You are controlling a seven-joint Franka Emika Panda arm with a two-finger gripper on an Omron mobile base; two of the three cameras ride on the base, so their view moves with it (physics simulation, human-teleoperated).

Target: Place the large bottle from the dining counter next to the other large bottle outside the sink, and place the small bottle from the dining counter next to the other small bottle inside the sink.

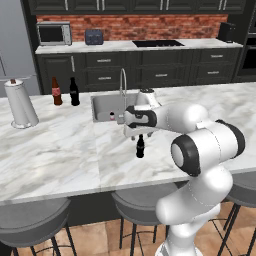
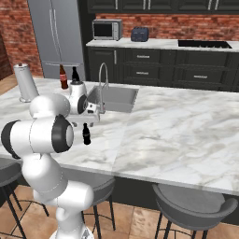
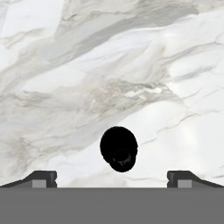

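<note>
Over the marble dining counter [image 1: 60, 150], I have the arm hanging directly above the small bottle [image 1: 140, 146], which stands upright and alone on open stone, just in front of the sink [image 1: 102, 107]. The first half of the job looks done: the large bottle [image 1: 57, 91], brown with a red band, stands just beside the other large bottle [image 1: 74, 91] on the counter left of the basin. So I judge the step in hand to be picking up the short black one. The other small bottle [image 1: 112, 116], reddish-pink, waits low inside the sink near the faucet [image 1: 122, 90].

The gripper [image 3: 112, 180] has its jaws spread fully wide and empty; in the hand view the bottle's round black top sits between the two tips, slightly above their line. Next I reckon on a straight descent, then closing on the neck or shoulder.

Room is generous: bare marble lies all round the bottle, and the paper towel roll [image 1: 21, 104] is well apart at far left. The sink's near rim and the curved faucet are the edges to clear on the carry.
</note>
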